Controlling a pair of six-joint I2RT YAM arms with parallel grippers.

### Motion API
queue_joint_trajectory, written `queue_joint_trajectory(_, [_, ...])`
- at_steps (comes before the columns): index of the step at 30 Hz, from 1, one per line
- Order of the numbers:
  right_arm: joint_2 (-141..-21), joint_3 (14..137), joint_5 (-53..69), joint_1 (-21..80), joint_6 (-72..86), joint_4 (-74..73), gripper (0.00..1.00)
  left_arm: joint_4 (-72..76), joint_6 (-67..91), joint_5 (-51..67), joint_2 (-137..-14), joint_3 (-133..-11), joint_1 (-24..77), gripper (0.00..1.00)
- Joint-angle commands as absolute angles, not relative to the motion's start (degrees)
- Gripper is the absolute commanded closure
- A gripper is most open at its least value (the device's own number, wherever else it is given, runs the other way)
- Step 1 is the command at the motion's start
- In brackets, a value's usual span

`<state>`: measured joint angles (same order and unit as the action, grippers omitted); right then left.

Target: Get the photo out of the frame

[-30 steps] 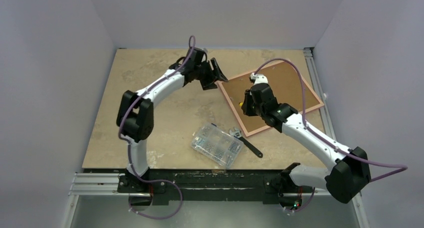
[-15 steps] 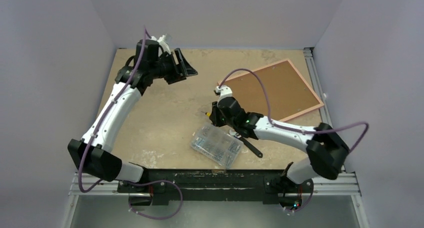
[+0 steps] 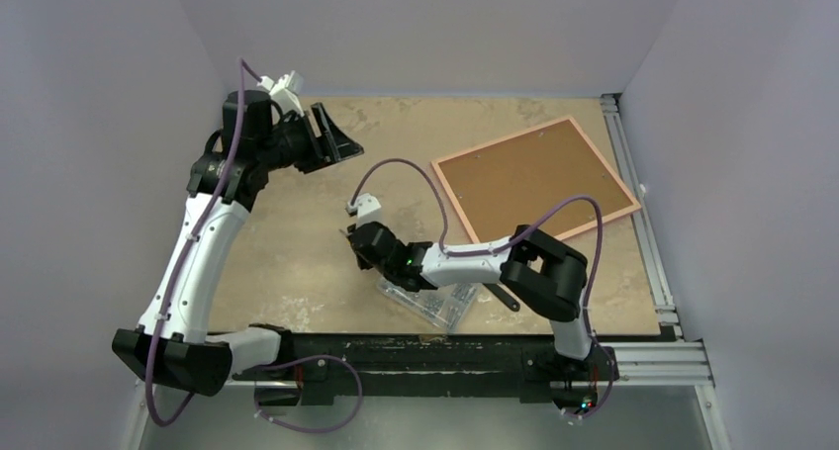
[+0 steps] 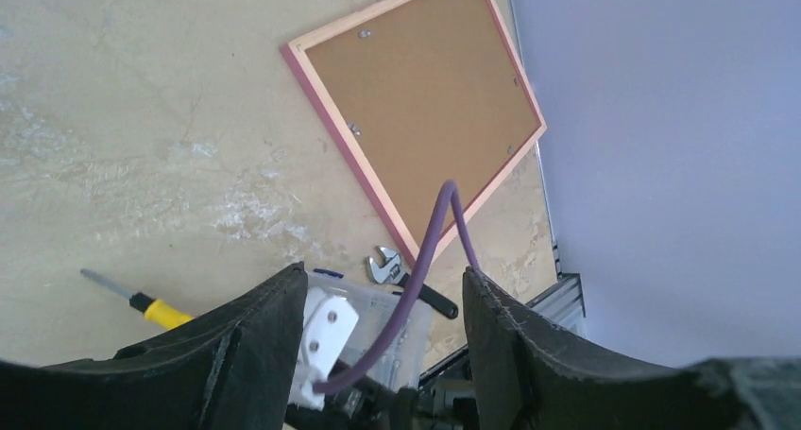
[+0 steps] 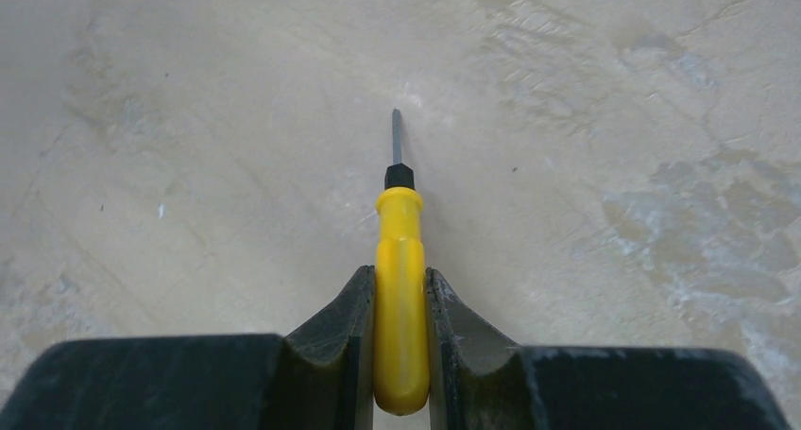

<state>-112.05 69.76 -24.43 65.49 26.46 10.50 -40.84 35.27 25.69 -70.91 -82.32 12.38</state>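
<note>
Fibreboard is turned uppermost on the frame [image 3: 534, 181], laid at the upper right of the tabletop [image 3: 297, 232]; the photo is hidden beneath. The frame is judged light, thin and stiff, best pinched at a pink edge. A yellow screwdriver [image 5: 400, 298] is clamped in the right fingers [image 5: 340, 326]; the left fingers [image 4: 246, 354] are spread, empty.

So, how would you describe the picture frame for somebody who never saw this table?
On the beige table, go to the far right corner. The frame lies flat there, back side up, at an angle. It is the largest thing: a brown board with a thin pink border, unlike the clear box and the wrench closer to the near edge.
</note>
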Motion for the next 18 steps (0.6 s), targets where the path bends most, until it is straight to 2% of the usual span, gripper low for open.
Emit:
queue_joint_trajectory(1, [-113.8, 71.1, -31.5, 71.3, 25.2, 6.5, 1.0, -36.4, 36.6, 31.4, -68.9, -80.8, 7.5, 0.41])
queue_joint_trajectory(5, [-115.6, 72.6, -35.2, 74.9, 25.5, 1.6, 1.0, -31.1, 41.6, 36.8, -69.5, -77.1, 3.6, 0.44])
queue_joint_trajectory(16, [-118.2, 73.3, -33.6, 79.8, 26.6, -3.3, 1.0, -27.9, 43.8, 36.9, -69.7, -73.7, 2.0, 0.44])
queue_joint_trajectory(17, [-117.8, 72.9, -33.6, 79.9, 26.9, -3.3, 0.99, -27.9, 43.7, 36.8, -69.7, -73.7, 1.9, 0.44])
queue_joint_trajectory(18, [-117.4, 72.4, -33.3, 79.9, 27.0, -3.0, 0.94, -28.0, 43.6, 36.8, -69.8, -73.7, 2.0, 0.44])
